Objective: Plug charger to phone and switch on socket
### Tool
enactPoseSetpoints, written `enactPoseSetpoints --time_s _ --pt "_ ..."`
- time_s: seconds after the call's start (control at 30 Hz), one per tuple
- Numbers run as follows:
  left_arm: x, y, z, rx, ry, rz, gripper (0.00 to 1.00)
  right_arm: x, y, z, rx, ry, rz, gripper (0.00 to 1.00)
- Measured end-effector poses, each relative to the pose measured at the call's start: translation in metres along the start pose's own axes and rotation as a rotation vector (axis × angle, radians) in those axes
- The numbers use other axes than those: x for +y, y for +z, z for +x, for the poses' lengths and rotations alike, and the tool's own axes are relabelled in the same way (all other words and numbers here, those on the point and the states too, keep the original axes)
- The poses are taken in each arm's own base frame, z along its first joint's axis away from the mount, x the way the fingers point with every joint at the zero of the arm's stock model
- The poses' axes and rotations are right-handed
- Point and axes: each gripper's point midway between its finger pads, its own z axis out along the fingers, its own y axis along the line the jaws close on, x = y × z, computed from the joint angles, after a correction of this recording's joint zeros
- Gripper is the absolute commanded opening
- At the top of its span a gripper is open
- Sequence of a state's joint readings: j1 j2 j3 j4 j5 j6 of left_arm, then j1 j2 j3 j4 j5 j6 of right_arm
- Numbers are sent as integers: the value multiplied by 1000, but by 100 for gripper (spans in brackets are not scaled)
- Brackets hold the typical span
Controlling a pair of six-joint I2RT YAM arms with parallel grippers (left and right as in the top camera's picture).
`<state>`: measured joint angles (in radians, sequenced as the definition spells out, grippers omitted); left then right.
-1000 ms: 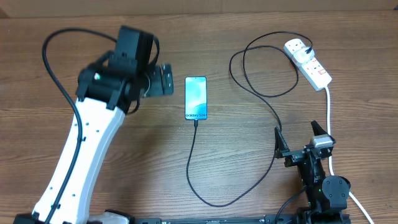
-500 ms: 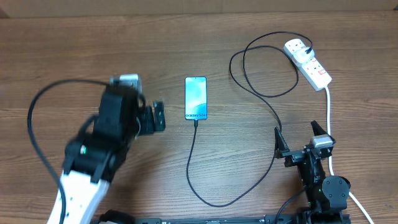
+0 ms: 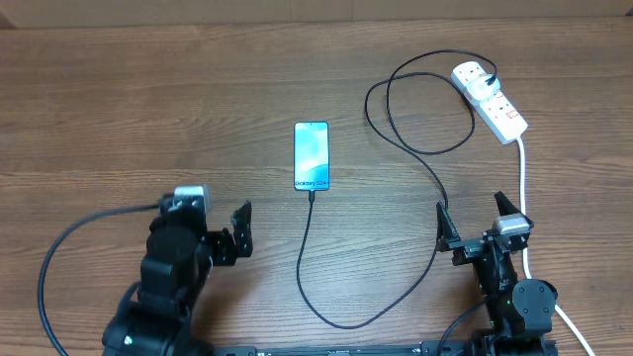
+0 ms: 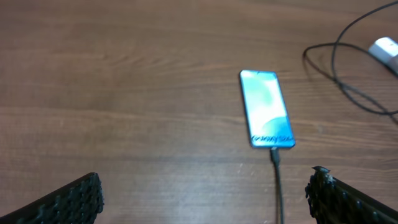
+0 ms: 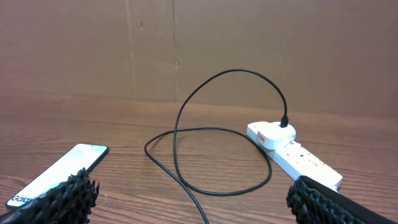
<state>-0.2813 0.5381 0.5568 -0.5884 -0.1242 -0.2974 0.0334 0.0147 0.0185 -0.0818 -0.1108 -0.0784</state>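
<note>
1. Bench: wooden, and it carries every item. I give all positions from the socket.

2. Left tool: well to the left of the socket and nearer the robot base, farther from it than the phone is. The fingers stand wide apart and hold nothing.

3. Right tool: on the near side of the socket, almost straight below its cord end in the overhead view. The fingers are spread and empty. This arm is clearly the closer one.

4. Socket: lies flat. Its long axis runs diagonally, with the plug end farther away and to the left, and the cord end nearer the right tool. The thick white cord leaves that near end and passes just beside the right tool.

5. Charger: the white plug head sits in the far end of the socket. The cable loops leftward from there and then sweeps round to the phone.

6. Phone: well left of the socket, screen up, with its long axis pointing away from the base.

7. Connector tip: at the phone's near edge, and it looks seated.

8. Red patch: near the socket's cord end. I cannot tell whether it is on or off.

Judgement: only the switch step appears to be left. I would send the right tool forward, away from the base, to the socket's near end.
</note>
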Motion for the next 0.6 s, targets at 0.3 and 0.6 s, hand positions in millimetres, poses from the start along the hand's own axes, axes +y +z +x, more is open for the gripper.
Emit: enactPoseSetpoints --time_s 0.3,0.6 --pt "0 7 -5 -198 -47 80 100 0 0 0 -1 0 0 100" --pt "12 5 -4 -341 -60 93 100 0 0 0 0 0 0 100"
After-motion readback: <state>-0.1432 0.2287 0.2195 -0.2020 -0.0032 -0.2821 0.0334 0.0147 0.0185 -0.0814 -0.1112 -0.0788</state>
